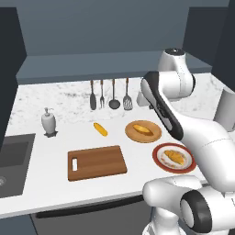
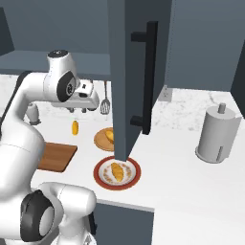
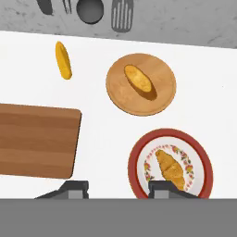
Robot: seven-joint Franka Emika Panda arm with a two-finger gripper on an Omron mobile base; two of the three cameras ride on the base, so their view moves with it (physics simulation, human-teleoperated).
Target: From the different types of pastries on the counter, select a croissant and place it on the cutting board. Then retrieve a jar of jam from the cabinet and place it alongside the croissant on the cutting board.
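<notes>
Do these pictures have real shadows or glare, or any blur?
Left base view: flat, even light, no glare; the soap dispenser casts only a faint smudge. Right base view: the dark cabinet door is matte, without reflections. Hand view: everything is equally sharp, and the croissant and its plate cast no noticeable shadows.

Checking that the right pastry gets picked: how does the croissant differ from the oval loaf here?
The croissant is ridged, tapering to points, and lies on a red-rimmed patterned plate; the oval loaf is smooth, blunt-ended, and lies on a round wooden plate. The croissant sits nearer the counter's front edge, the loaf nearer the wall. Both are golden, each alone on its plate, untouched.
</notes>
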